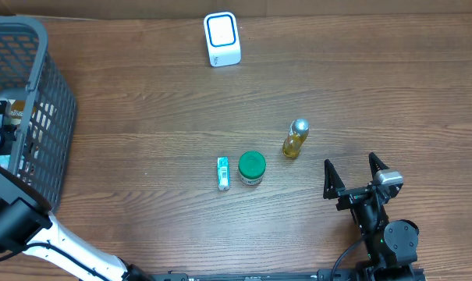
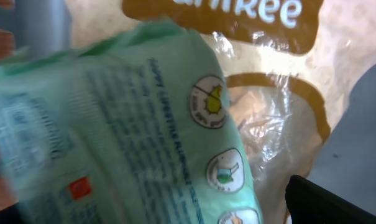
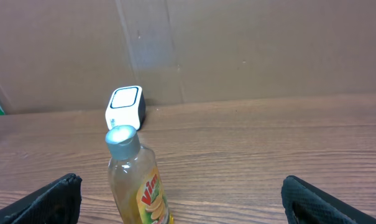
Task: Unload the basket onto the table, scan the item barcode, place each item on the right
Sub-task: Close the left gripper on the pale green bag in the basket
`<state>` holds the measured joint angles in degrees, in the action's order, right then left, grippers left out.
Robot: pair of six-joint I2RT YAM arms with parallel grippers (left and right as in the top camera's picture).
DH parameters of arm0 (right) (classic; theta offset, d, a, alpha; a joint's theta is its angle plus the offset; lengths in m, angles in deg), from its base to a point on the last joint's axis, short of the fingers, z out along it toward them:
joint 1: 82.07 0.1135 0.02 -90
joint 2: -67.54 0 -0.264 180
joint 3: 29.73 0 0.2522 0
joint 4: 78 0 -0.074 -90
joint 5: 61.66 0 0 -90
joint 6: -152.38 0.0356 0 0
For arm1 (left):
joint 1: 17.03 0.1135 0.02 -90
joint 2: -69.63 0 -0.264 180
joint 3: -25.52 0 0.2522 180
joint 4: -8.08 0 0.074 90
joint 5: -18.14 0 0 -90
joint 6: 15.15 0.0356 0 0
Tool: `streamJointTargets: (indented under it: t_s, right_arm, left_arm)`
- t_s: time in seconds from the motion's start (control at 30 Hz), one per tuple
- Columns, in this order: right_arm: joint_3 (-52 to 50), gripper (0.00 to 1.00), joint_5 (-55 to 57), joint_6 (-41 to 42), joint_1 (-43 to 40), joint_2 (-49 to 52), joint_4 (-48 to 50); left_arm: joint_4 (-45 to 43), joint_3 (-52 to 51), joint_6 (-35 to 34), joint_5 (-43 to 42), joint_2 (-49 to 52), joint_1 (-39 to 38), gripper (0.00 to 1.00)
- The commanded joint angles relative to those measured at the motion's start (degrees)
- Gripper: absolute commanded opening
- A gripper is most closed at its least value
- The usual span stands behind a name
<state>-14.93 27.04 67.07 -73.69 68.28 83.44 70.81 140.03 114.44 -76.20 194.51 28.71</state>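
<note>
The white barcode scanner [image 1: 221,39] with a blue-ringed face stands at the back of the table, and also shows as the scanner [image 3: 125,106] in the right wrist view. My left gripper [image 1: 8,119] reaches into the grey basket [image 1: 40,94] at the far left. Its wrist view is filled by a mint-green packet [image 2: 132,124] lying on a clear bag with white lettering on a brown label [image 2: 268,93]. The left gripper [image 2: 163,211] stands open close over the packet, one dark finger [image 2: 327,202] showing at lower right. My right gripper [image 1: 353,173] rests open near the front right, holding nothing.
On the wooden table stand a yellow liquid bottle [image 1: 295,138] with a silver cap, a green-lidded jar [image 1: 252,167] and a small green-and-white box [image 1: 223,172]. The bottle [image 3: 138,180] stands just ahead of the right gripper [image 3: 184,202], left of centre in its wrist view. A cardboard wall closes the back.
</note>
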Motion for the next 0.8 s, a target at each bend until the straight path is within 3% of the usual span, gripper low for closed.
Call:
streamJointTargets:
  t_s: [0.0,0.2,0.43,0.77]
  right_arm:
    - [-0.6,1.00,-0.3,0.0,0.1,-0.6,0.1]
    - [-0.6,1.00,-0.3,0.0,0.1,-0.6,0.1]
    - [-0.6,1.00,-0.3,0.0,0.1,-0.6,0.1]
    - [-0.6,1.00,-0.3,0.0,0.1,-0.6,0.1]
  left_arm:
    - [-1.4,-4.0,1.2,-1.0,0.5,-0.4,0.99]
    - [-5.7,-8.7,1.1,2.4,0.5,-0.5,0.95]
    - [-6.4,-8.7,0.7,2.3,0.5,-0.9,0.66]
    - [-3.7,-4.4,-8.7,2.0,-3.2,-4.3,0.55]
